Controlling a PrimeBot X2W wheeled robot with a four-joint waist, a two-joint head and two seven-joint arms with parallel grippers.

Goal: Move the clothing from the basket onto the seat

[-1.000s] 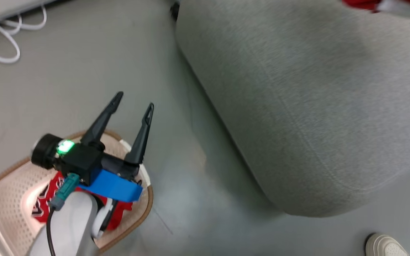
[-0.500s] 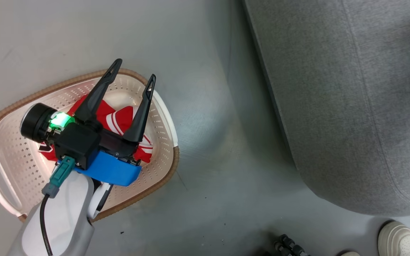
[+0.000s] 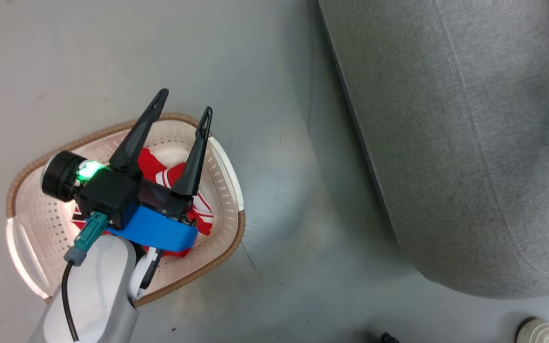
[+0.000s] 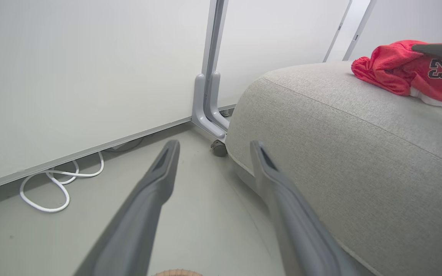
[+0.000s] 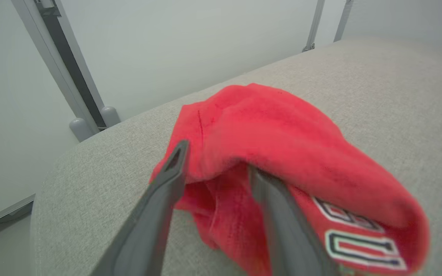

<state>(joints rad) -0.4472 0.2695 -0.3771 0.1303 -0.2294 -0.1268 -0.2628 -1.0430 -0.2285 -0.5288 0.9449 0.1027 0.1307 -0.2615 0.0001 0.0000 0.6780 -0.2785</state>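
**Right gripper** (image 5: 217,159): the fingers stand apart, astride a loose fold of the red garment (image 5: 282,145). One finger lies in front of the cloth. The tip of the other is tucked under the fold. The garment rests crumpled on the seat (image 5: 378,76), near its rounded corner.

**Left gripper** (image 3: 185,101): the fingers are spread wide and hold nothing. It hovers above the basket (image 3: 229,171), with its tips past the far rim. The second red garment (image 3: 153,162) lies in the basket bottom directly beneath the gripper body and is partly hidden by it. The basket stands on the floor (image 3: 88,57), apart from the seat. A shoe (image 3: 539,332) shows beside the seat's near edge.

**Change:** the whole head view has shifted since half a second ago, so the camera has moved. The left gripper keeps the same spread above the basket. A sliver of red now shows over the seat at the upper right edge.

**Markings:** "23" reads clearly on the red garment in the left wrist view, and the lettering beside it is cut off. The characters in the right wrist view are blurred and illegible.

**Beyond:** a white cable (image 4: 60,184) lies at the foot of a wall panel (image 4: 90,76), next to a grey post (image 4: 205,96).
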